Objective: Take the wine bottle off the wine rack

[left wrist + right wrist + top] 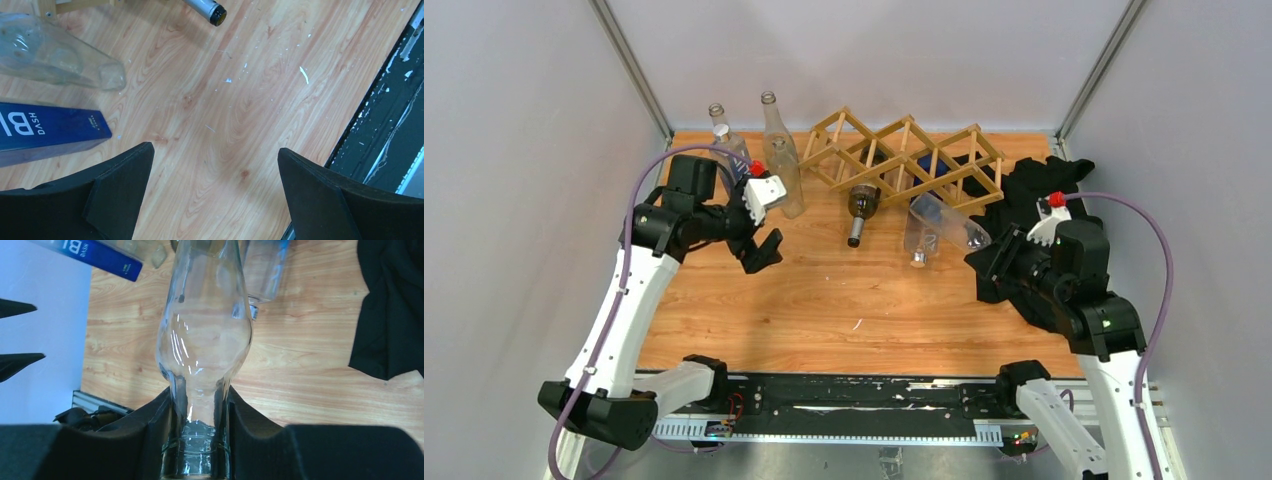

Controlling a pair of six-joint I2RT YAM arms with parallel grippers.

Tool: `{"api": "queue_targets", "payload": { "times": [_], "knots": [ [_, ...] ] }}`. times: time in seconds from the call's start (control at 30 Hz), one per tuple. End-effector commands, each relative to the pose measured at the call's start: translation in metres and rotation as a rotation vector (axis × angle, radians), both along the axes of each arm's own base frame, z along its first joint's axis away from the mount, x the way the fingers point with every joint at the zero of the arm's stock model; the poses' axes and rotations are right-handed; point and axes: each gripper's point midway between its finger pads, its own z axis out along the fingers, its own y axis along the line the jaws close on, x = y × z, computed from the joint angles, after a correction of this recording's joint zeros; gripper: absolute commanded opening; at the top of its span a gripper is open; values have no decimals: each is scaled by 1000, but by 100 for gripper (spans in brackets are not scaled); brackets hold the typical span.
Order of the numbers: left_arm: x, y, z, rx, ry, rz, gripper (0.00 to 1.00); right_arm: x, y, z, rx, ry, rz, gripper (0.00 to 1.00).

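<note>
right gripper [200, 407]: we see it clenched on the neck of the clear glass wine bottle [205, 335], one finger on each side of the glass.
bottle's long axis: from the gripper the neck runs straight away into the wide body. in the top view it lies slanted, with its neck toward the right arm and its base toward the light wooden lattice wine rack [904, 150].
bottle's place: the base end is at the front of the rack's right-hand cells. we cannot tell whether it rests on a slat or hangs free.
coming move: we judge it to be a carry to the left, toward the left gripper, so that gripper can take the base end.
neighbours: a second clear glass bottle [262, 275] lies just beside the held one. a dark glass bottle [861, 203] sits in a middle cell with its neck toward the near edge. we think a sideways swing could knock either.
left gripper [215, 152]: released, with its fingers spread over the wooden surface [225, 115], well apart from the held bottle. the right arm is the nearer one.
far right: a crumpled black cloth [1034, 190] lies beside the rack's end.
</note>
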Motion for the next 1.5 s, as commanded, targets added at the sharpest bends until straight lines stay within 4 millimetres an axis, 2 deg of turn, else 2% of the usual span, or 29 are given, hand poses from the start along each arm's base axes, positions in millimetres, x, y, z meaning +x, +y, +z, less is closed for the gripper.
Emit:
{"api": "queue_targets", "payload": {
  "times": [0.0,0.2,0.37,0.53,0.7,1.03,1.17,1.33,1.47],
  "knots": [
    [-8,-7,4,-6,-15,-45,100,-3,19,39,47,-101,133,0],
    [-22,-21,14,-19,-78,-155,100,-7,40,53,100,-93,252,0],
    [-24,-32,20,31,-143,-229,100,-6,64,53,130,-70,345,0],
    [-17,-40,23,56,-155,-254,100,-7,105,50,81,-57,466,0],
    [-19,-39,13,73,-157,-270,100,-10,145,52,59,-51,569,0],
    [-39,-40,1,44,-196,-334,100,-30,215,59,76,-53,781,0],
    [-47,-35,-6,57,-227,-354,100,-39,230,62,73,-64,843,0],
    [-62,-31,-12,47,-256,-383,100,-49,238,69,88,-84,898,0],
    [-65,-29,-17,56,-273,-396,100,-58,246,68,102,-78,958,0]
  ]
}}
